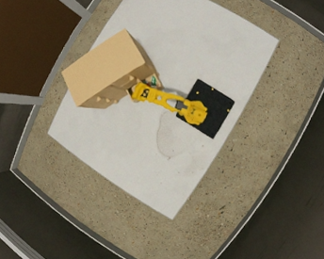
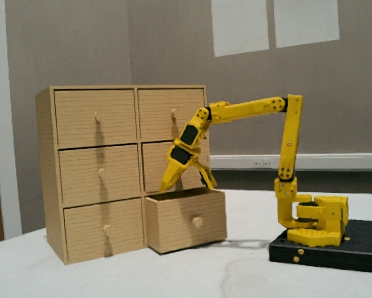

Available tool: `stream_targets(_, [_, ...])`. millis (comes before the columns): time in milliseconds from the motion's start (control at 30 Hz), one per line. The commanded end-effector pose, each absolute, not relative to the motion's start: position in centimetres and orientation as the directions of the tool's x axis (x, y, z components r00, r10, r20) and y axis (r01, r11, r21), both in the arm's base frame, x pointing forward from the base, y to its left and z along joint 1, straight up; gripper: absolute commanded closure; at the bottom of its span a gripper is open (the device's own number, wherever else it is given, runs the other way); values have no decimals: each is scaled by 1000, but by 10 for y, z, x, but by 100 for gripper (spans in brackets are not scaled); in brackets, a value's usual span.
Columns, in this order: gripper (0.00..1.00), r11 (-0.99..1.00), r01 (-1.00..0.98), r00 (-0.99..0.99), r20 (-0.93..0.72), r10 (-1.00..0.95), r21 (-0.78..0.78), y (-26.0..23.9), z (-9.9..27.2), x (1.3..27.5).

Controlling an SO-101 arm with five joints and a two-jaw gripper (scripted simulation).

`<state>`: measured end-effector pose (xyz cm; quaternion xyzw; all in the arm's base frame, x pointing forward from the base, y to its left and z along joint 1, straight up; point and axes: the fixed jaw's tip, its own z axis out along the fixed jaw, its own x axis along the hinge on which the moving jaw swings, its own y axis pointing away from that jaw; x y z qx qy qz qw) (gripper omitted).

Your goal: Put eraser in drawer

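Observation:
The wooden chest of drawers (image 1: pixel 104 66) (image 2: pixel 95 150) has six drawers. Only the bottom right drawer (image 2: pixel 185 220) (image 1: pixel 147 72) is pulled out. My yellow gripper (image 2: pixel 187 186) (image 1: pixel 139 88) hangs just above that drawer's rim with its tips pointing down into it. The fingers stand apart and I see nothing between them. A small green and white thing, which looks like the eraser (image 1: pixel 153 80), shows by the gripper at the open drawer in the top view. The inside of the drawer is hidden in the side view.
The arm's black base plate (image 1: pixel 216 110) (image 2: pixel 325 252) sits to the right of the chest on the white sheet (image 1: pixel 127 147). The other five drawers are shut, each with a small knob. A raised grey rim (image 1: pixel 35 109) runs around the table.

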<state>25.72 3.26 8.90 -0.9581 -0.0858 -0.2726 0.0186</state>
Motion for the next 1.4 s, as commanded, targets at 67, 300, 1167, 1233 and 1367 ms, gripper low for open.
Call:
stream_targets(67, [74, -989, 150, 857, 498, 134, 7, 27, 81, 254])
stream_targets(300, [70, -989, 150, 857, 498, 134, 7, 27, 81, 254])
stream_targets(1167, [69, -993, 117, 863, 497, 95, -13, 28, 117, 254])
stream_targets(1233, [69, -993, 117, 863, 497, 95, -13, 28, 117, 254])
stream_targets(1367, [69, -993, 117, 863, 497, 95, -13, 28, 117, 254])
